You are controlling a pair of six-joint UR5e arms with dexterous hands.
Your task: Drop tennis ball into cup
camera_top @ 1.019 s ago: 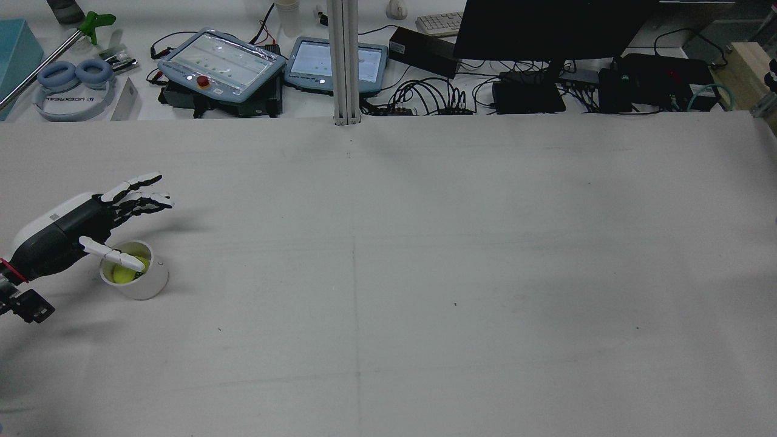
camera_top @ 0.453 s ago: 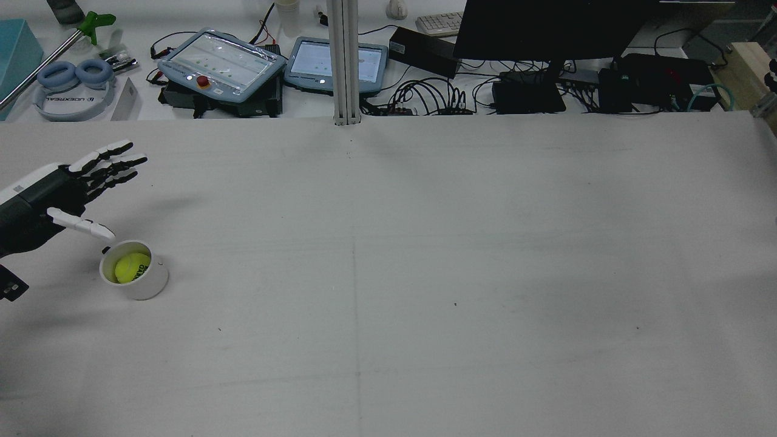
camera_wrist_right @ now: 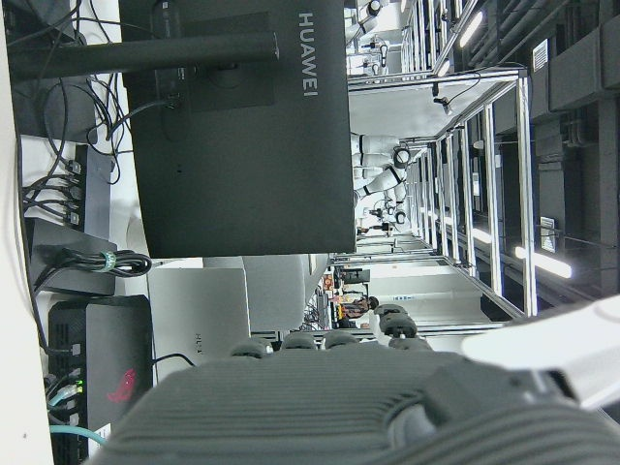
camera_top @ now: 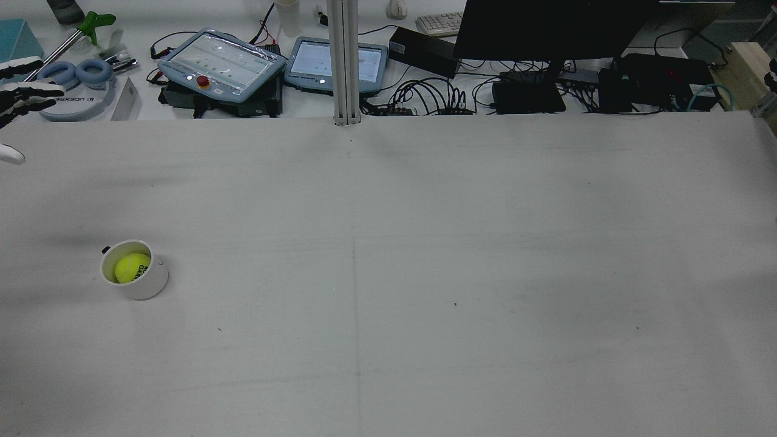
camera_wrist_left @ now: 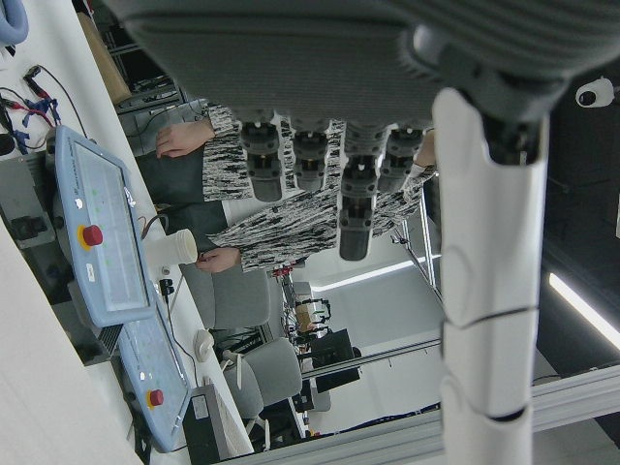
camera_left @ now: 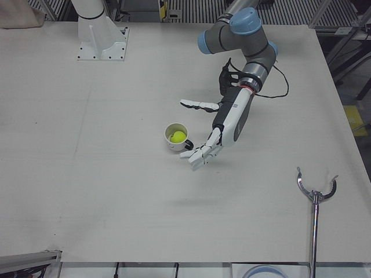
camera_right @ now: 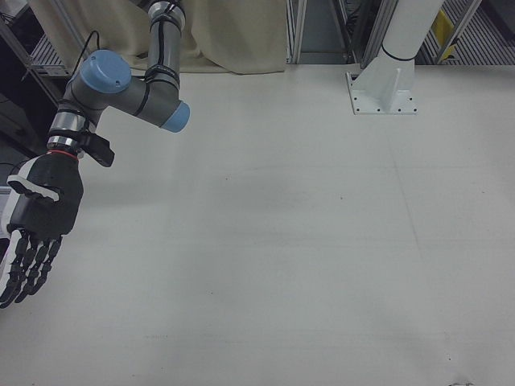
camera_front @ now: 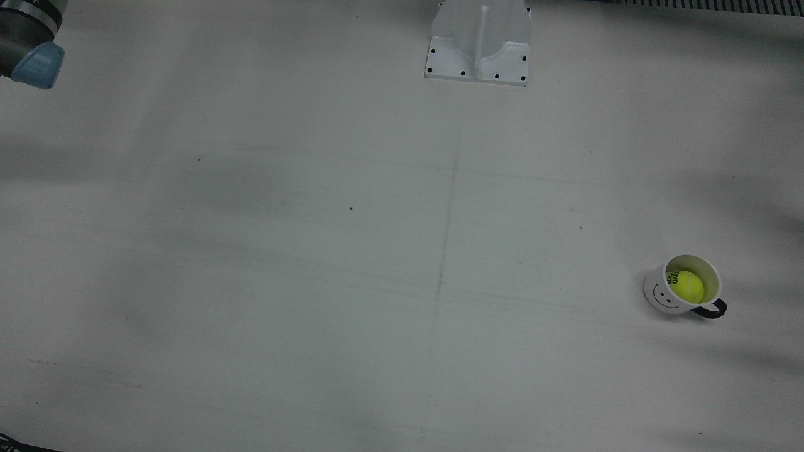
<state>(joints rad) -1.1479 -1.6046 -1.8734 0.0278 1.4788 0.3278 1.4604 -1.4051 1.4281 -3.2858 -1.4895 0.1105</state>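
Observation:
A white cup [camera_top: 144, 280] with a smiley face and a dark handle stands on the table at the near left of the rear view. The yellow tennis ball [camera_top: 132, 267] lies inside it. Cup [camera_front: 667, 297] and ball [camera_front: 688, 286] also show in the front view, and cup [camera_left: 175, 136] and ball [camera_left: 177, 136] in the left-front view. My left hand [camera_left: 223, 130] is open and empty, fingers spread, raised beside the cup. In the rear view only its fingertips [camera_top: 21, 91] show at the left edge. My right hand [camera_right: 36, 217] is open and empty, fingers roughly level, far from the cup.
An arm pedestal [camera_front: 478, 41] stands at the table's robot side. Beyond the far edge lie teach pendants [camera_top: 221, 64], headphones [camera_top: 76, 85], cables and a monitor [camera_top: 546, 27]. A metal grabber tool [camera_left: 316, 194] lies near the operators' edge.
My left hand has drawn back from over the cup, up and to the rear view's left edge. The ball stays in the cup.

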